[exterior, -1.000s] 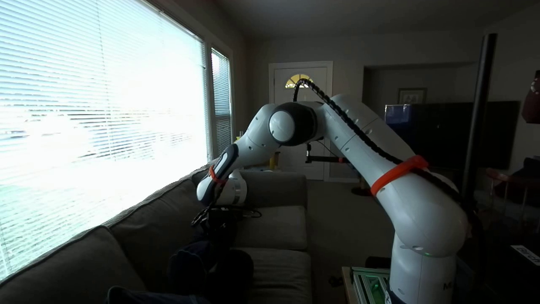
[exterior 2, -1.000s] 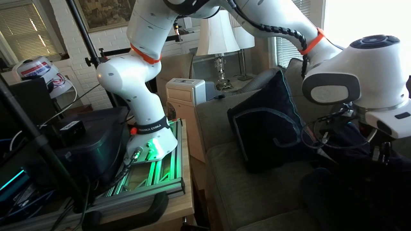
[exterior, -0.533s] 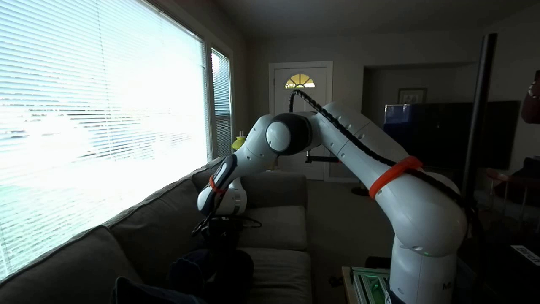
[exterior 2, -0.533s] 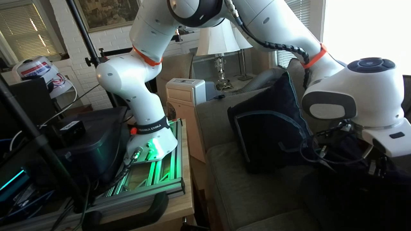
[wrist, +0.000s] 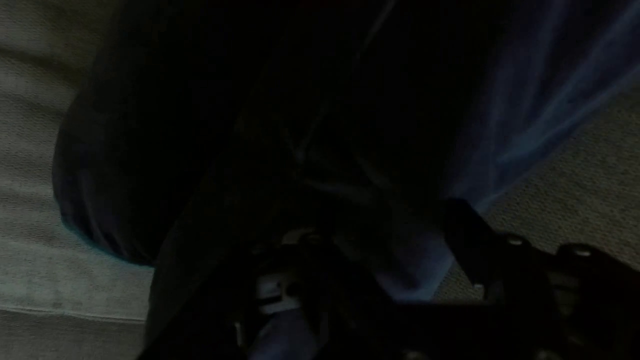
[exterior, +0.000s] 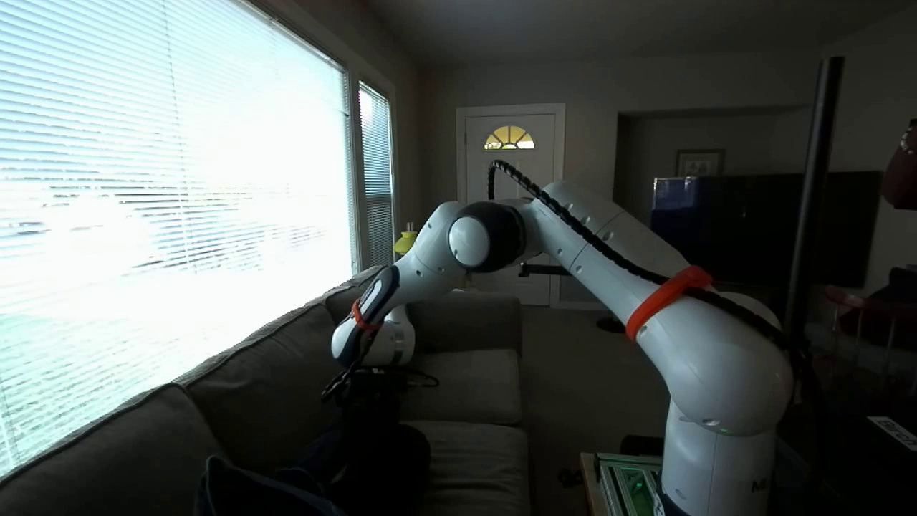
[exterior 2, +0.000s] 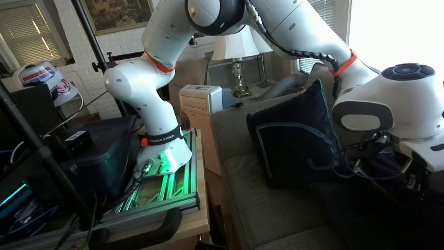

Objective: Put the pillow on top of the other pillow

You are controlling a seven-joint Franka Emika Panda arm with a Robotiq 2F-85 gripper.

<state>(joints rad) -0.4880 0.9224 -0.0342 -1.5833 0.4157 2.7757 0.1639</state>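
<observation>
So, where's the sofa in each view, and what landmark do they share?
In an exterior view: sofa, lower left to centre.
In an exterior view: sofa, lower right.
Wrist view: sofa, fabric down the left side and at right.
Shared landmark: the dark pillows, seen in all three.

The premises present as a home, the room being a living room. A grey couch point(exterior: 466, 315) with broad seat cushions point(exterior: 466, 387) stands along a wide window point(exterior: 215, 236) hung with slatted blinds point(exterior: 86, 79); a dark pillow point(exterior 2: 295, 146) rests tilted on the couch. Also noted: a pale door point(exterior: 534, 165) with a fan-shaped pane point(exterior: 509, 137), an apparently carpeted floor point(exterior: 573, 373), a large flat screen point(exterior: 745, 236) and a small framed picture point(exterior: 700, 163). In an exterior view, domestic fittings include a lamp point(exterior 2: 239, 78) with a white shade point(exterior 2: 234, 43), a second shaded lamp point(exterior 2: 262, 48) partly hidden behind it, and a white brick wall point(exterior 2: 92, 83) bearing a framed painting point(exterior 2: 118, 15).
</observation>
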